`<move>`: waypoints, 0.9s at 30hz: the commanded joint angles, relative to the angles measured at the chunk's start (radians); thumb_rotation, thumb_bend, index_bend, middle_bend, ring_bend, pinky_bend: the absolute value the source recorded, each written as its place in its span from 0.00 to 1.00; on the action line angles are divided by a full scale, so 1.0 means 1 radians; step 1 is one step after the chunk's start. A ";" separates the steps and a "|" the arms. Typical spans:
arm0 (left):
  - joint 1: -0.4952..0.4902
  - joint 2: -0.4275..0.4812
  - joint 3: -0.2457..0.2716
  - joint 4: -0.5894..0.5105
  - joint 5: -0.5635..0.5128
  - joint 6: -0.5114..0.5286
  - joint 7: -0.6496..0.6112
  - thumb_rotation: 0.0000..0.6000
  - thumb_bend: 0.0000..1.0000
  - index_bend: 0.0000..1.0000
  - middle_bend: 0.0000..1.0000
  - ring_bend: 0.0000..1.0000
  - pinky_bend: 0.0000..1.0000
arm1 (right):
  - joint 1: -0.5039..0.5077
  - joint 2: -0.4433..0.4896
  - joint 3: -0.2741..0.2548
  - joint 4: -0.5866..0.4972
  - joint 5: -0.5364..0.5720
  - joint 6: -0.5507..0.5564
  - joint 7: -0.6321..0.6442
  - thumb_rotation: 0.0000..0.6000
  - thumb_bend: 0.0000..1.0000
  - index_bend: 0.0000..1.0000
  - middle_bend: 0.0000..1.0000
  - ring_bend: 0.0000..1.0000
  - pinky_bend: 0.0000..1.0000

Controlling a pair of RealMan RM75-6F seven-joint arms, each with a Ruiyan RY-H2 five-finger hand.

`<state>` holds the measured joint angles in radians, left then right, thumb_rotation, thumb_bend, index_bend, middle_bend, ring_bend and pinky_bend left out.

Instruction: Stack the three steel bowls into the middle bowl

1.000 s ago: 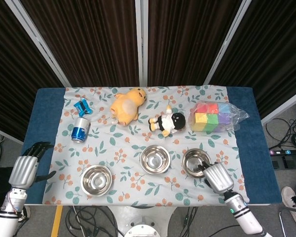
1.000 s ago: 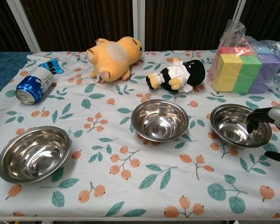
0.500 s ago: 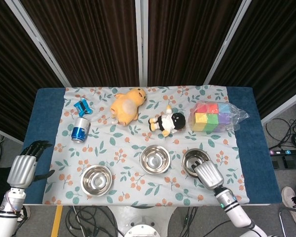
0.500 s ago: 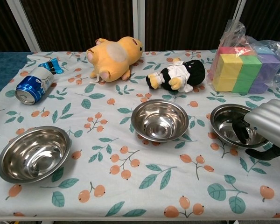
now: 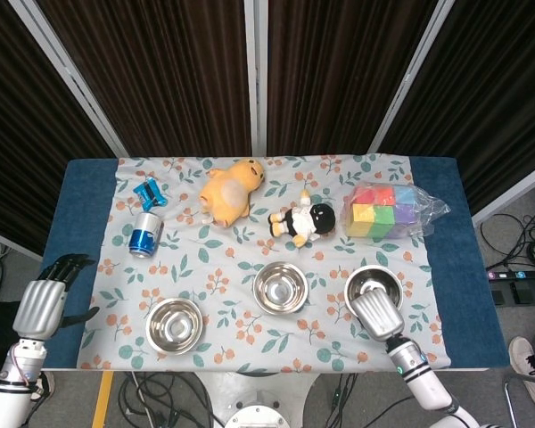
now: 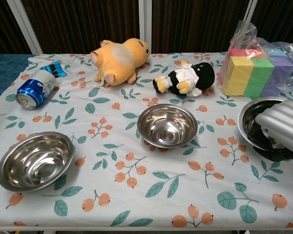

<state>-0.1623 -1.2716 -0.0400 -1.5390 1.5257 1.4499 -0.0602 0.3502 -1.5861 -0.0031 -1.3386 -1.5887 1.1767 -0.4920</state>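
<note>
Steel right bowl (image 6: 263, 117) is gripped at its near rim by the right hand (image 6: 279, 132), fingers curled inside the rim and thumb below; in the chest view it appears tilted and still on the cloth. Left hand (image 5: 43, 303) hangs off the table's left edge, fingers loosely apart, holding nothing.

Middle bowl (image 6: 167, 125) sits upright at the centre front, well apart from the held bowl. Left bowl (image 6: 35, 160) rests near the front left corner, untouched.

Recommendation: carry the held bowl level, keep it above the middle bowl's rim on approach, centre it, then lower and release only once it is seated. Polished steel is judged slippery, so a rim pinch may let it rotate.

Surface: floral cloth (image 5: 232, 259) over a blue table (image 5: 80, 196). Also present are a yellow plush (image 5: 230, 189), a small doll (image 5: 303, 220), bagged colour blocks (image 5: 383, 209) and a blue can (image 5: 145, 234). Dark curtains (image 5: 178, 71) with pale frame bars stand behind; cables lie on the floor.
</note>
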 commanded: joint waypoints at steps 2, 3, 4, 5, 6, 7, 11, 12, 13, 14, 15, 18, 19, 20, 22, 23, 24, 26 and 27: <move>0.000 -0.001 -0.001 0.001 0.000 0.002 -0.003 1.00 0.08 0.29 0.30 0.19 0.28 | 0.009 0.006 0.009 -0.017 -0.013 0.019 0.004 1.00 0.38 0.80 0.67 0.80 0.75; 0.000 -0.002 -0.001 0.002 0.001 0.003 -0.004 1.00 0.08 0.29 0.30 0.19 0.28 | 0.012 0.008 0.011 -0.023 -0.016 0.021 0.002 1.00 0.38 0.80 0.67 0.80 0.75; 0.000 -0.002 0.000 0.002 0.002 0.003 -0.005 1.00 0.08 0.29 0.30 0.19 0.28 | 0.016 0.009 0.013 -0.027 -0.018 0.023 0.000 1.00 0.38 0.80 0.67 0.80 0.75; 0.000 -0.002 -0.001 0.003 0.001 0.003 -0.006 1.00 0.08 0.29 0.30 0.19 0.28 | 0.020 0.010 0.016 -0.032 -0.020 0.023 -0.003 1.00 0.38 0.80 0.67 0.80 0.75; 0.000 -0.002 -0.002 0.003 0.001 0.003 -0.007 1.00 0.08 0.29 0.30 0.19 0.28 | 0.025 0.010 0.020 -0.039 -0.022 0.023 -0.005 1.00 0.38 0.80 0.67 0.80 0.75; -0.001 -0.002 -0.003 0.004 -0.001 0.003 -0.009 1.00 0.08 0.29 0.30 0.19 0.28 | 0.034 0.010 0.027 -0.050 -0.025 0.022 -0.011 1.00 0.38 0.80 0.67 0.80 0.75; 0.000 0.000 -0.004 0.006 -0.004 0.003 -0.010 1.00 0.08 0.29 0.30 0.19 0.28 | 0.070 0.004 0.046 -0.104 -0.046 0.010 -0.049 1.00 0.38 0.80 0.67 0.80 0.75; 0.000 0.000 -0.005 0.007 -0.005 0.003 -0.010 1.00 0.08 0.29 0.30 0.19 0.28 | 0.079 0.000 0.049 -0.118 -0.052 0.006 -0.059 1.00 0.38 0.80 0.67 0.80 0.75; 0.001 0.000 -0.006 0.007 -0.008 0.005 -0.013 1.00 0.08 0.29 0.30 0.19 0.28 | 0.090 -0.006 0.053 -0.135 -0.058 0.000 -0.072 1.00 0.38 0.80 0.67 0.80 0.75; 0.003 0.001 -0.008 0.010 -0.011 0.008 -0.015 1.00 0.08 0.29 0.30 0.19 0.28 | 0.100 -0.014 0.056 -0.150 -0.062 -0.006 -0.086 1.00 0.38 0.80 0.67 0.80 0.75; 0.004 0.002 -0.009 0.011 -0.013 0.010 -0.017 1.00 0.08 0.29 0.30 0.19 0.28 | 0.104 -0.018 0.057 -0.156 -0.062 -0.010 -0.094 1.00 0.38 0.80 0.67 0.80 0.75; 0.009 0.007 -0.018 0.021 -0.024 0.019 -0.029 1.00 0.08 0.29 0.30 0.19 0.28 | 0.122 -0.043 0.060 -0.179 -0.057 -0.034 -0.123 1.00 0.38 0.80 0.67 0.80 0.75; 0.011 0.010 -0.021 0.024 -0.029 0.022 -0.036 1.00 0.08 0.29 0.30 0.19 0.28 | 0.130 -0.055 0.061 -0.182 -0.051 -0.046 -0.127 1.00 0.38 0.80 0.67 0.80 0.75; 0.013 0.012 -0.024 0.028 -0.032 0.024 -0.040 1.00 0.08 0.29 0.30 0.19 0.28 | 0.135 -0.065 0.062 -0.182 -0.046 -0.055 -0.130 1.00 0.38 0.80 0.67 0.80 0.75; 0.017 0.016 -0.026 0.036 -0.035 0.030 -0.045 1.00 0.08 0.29 0.30 0.19 0.28 | 0.150 -0.089 0.065 -0.172 -0.037 -0.075 -0.128 1.00 0.38 0.80 0.67 0.80 0.75; 0.019 0.018 -0.027 0.040 -0.036 0.033 -0.044 1.00 0.08 0.29 0.30 0.19 0.28 | 0.158 -0.100 0.068 -0.164 -0.034 -0.084 -0.125 1.00 0.38 0.80 0.67 0.80 0.75; 0.020 0.019 -0.027 0.043 -0.035 0.036 -0.043 1.00 0.08 0.29 0.30 0.19 0.28 | 0.166 -0.111 0.071 -0.153 -0.030 -0.093 -0.119 1.00 0.38 0.80 0.67 0.80 0.75; 0.024 0.022 -0.027 0.049 -0.034 0.043 -0.044 1.00 0.08 0.29 0.30 0.19 0.28 | 0.185 -0.140 0.080 -0.123 -0.025 -0.109 -0.104 1.00 0.38 0.80 0.67 0.80 0.75; 0.025 0.024 -0.028 0.051 -0.033 0.046 -0.042 1.00 0.08 0.29 0.30 0.19 0.28 | 0.196 -0.156 0.084 -0.105 -0.023 -0.116 -0.089 1.00 0.38 0.80 0.67 0.80 0.75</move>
<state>-0.1382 -1.2484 -0.0675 -1.4891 1.4921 1.4945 -0.1032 0.5297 -1.7209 0.0728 -1.4651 -1.6179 1.0749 -0.5982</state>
